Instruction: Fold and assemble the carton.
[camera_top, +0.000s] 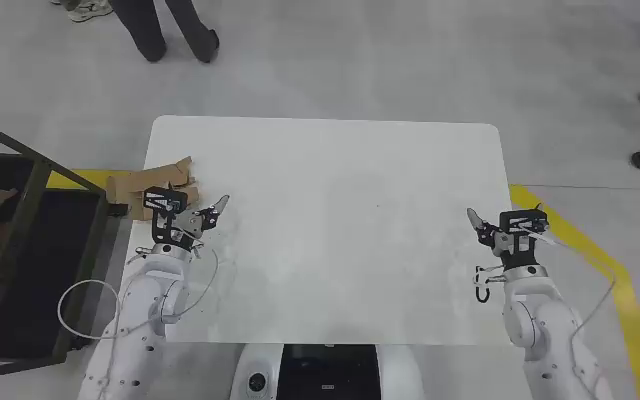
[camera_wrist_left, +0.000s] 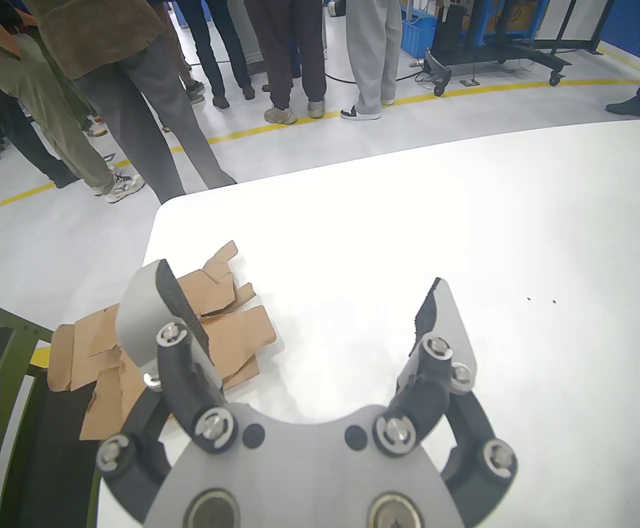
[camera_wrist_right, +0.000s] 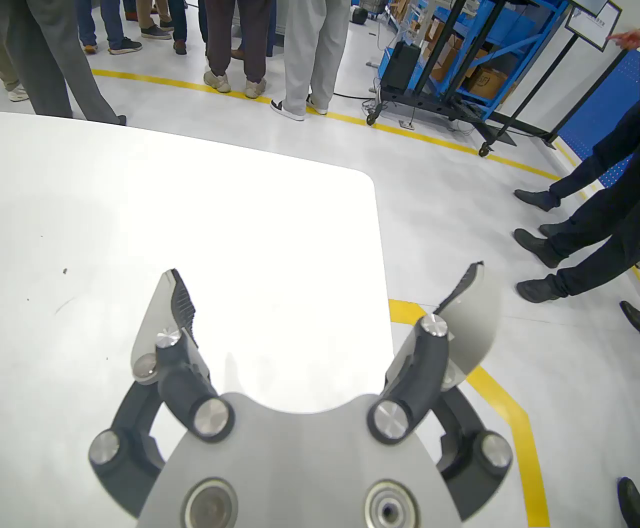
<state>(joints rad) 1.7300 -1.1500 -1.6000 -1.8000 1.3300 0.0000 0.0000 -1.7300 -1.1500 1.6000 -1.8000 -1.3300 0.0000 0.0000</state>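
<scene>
White table (camera_top: 350, 190); flattened carton (camera_wrist_left: 240, 334) overhanging its edge

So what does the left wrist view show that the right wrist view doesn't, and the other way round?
Left wrist view: flattened brown cardboard carton pieces lying at a corner of the white table, partly overhanging its edge, with a dark green metal frame beside them, and the left gripper, open and empty.
Right wrist view: the right gripper, open and empty, at the opposite table edge, with one finger over the floor.
Both: the white tabletop and a yellow floor line.
</scene>
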